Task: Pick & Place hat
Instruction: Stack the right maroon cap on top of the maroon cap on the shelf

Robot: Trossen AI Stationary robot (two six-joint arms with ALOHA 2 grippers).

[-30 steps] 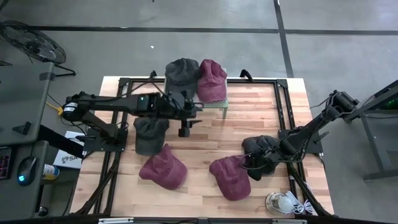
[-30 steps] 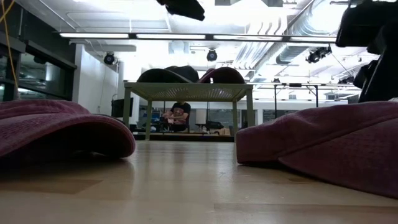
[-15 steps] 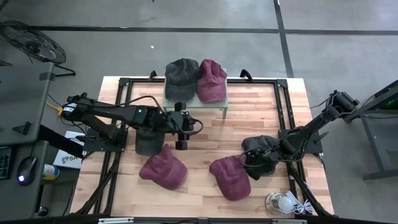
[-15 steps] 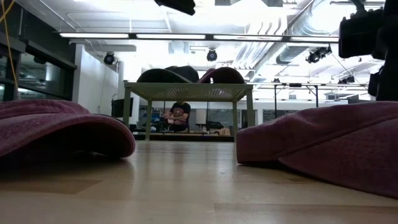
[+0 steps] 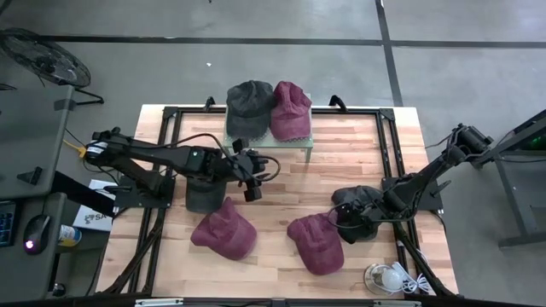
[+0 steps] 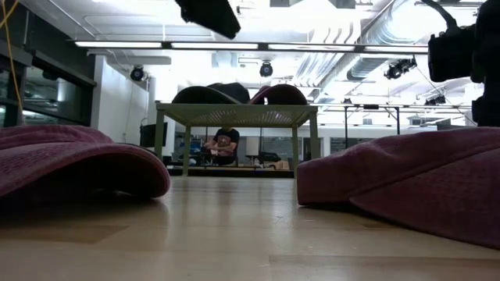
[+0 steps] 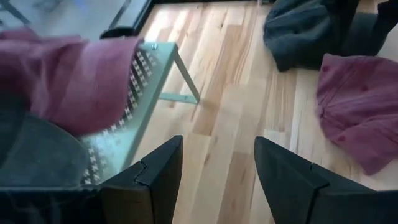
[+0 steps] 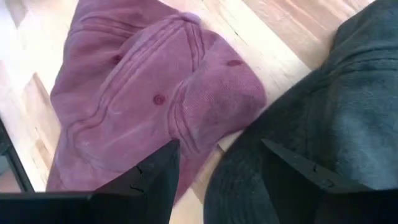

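Observation:
Several hats lie about. A dark grey hat [image 5: 250, 98] and a maroon hat [image 5: 291, 111] rest on the green mesh stand [image 5: 294, 142] at the table's far side. On the wood lie a dark hat [image 5: 203, 194], two maroon hats [image 5: 224, 230] [image 5: 317, 244] and another dark hat [image 5: 363, 205]. My left gripper [image 5: 252, 186] hangs open in the air near the stand's front [image 7: 146, 74], nothing between its fingers. My right gripper [image 8: 227, 177] is open over the right-hand dark hat's edge [image 8: 323, 112], beside the maroon hat [image 8: 143, 93].
A black frame [image 5: 388, 145] runs around the tabletop. A white lamp with its cord [image 5: 388, 278] sits at the near right corner. Bare wood [image 5: 341, 166] lies between the stand and the right-hand hats. A person [image 6: 225, 144] sits in the room behind.
My left gripper has swung away from the stand toward the table's near edge and sunk a little, rolling its wrist as it went; it stays open. My right gripper has rolled in place over the dark hat. No hat has moved.

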